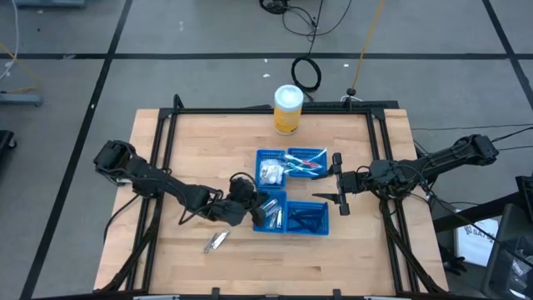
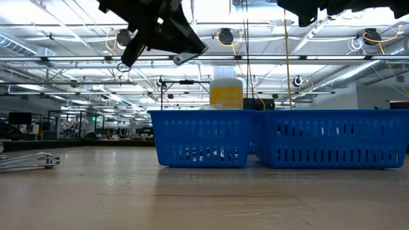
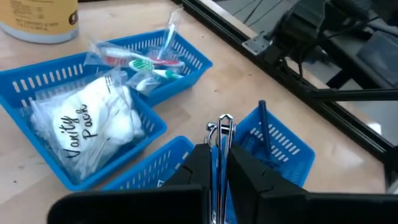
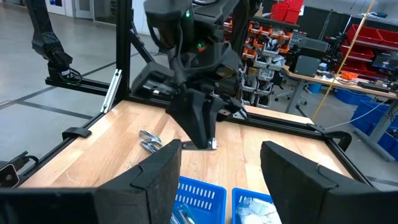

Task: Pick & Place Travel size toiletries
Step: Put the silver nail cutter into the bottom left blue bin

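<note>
Currently the left pincer (image 3: 219, 163) is clenching a silvery nail clipper (image 3: 222, 134) and hovering over the blue trays (image 1: 291, 200), so the placing step is in hand. Next it likely needs lowering over the near-left tray and releasing. Another silvery item (image 1: 216, 242) is lying on the counter (image 1: 191, 142). The right pincer (image 4: 221, 162) is waiting released just beside the trays.
</note>
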Robot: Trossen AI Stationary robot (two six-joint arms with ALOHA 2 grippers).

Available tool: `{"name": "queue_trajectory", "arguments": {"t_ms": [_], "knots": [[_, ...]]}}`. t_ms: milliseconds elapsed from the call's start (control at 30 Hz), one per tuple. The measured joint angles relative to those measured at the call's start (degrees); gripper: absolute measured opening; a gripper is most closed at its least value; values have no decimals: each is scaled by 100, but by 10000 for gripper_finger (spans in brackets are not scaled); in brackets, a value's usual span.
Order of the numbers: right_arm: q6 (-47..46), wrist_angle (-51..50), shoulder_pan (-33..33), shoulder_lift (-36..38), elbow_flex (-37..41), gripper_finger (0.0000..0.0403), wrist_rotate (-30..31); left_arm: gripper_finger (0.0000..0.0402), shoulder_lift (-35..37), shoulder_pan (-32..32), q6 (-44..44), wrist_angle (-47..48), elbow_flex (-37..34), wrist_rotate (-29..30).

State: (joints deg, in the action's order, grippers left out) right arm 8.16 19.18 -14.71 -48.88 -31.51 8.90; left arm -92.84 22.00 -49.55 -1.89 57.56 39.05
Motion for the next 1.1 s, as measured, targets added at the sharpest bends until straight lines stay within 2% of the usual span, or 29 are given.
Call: {"name": "queue_trajectory", "arguments": {"t_ms": [233,333,533,733,967,1100], "knots": [[4,-4,-1,1,0,208,1,8,-443,-82,-177,-347,2,-163],[2,-4,-1,1,0,208,1,9,-627,-149,-367,-471,2,-448],[2,-3,1,1,0,208,1,21,-822,-198,-478,-478,4,-610],[2,-4,0,1,0,208,1,12,-824,-227,-422,-430,4,-704],[2,-4,1,1,0,208,1,28,-824,-242,-344,-426,4,-765],[2,-4,1,1,0,208,-1,16,-824,-242,-307,-424,4,-765]]}}
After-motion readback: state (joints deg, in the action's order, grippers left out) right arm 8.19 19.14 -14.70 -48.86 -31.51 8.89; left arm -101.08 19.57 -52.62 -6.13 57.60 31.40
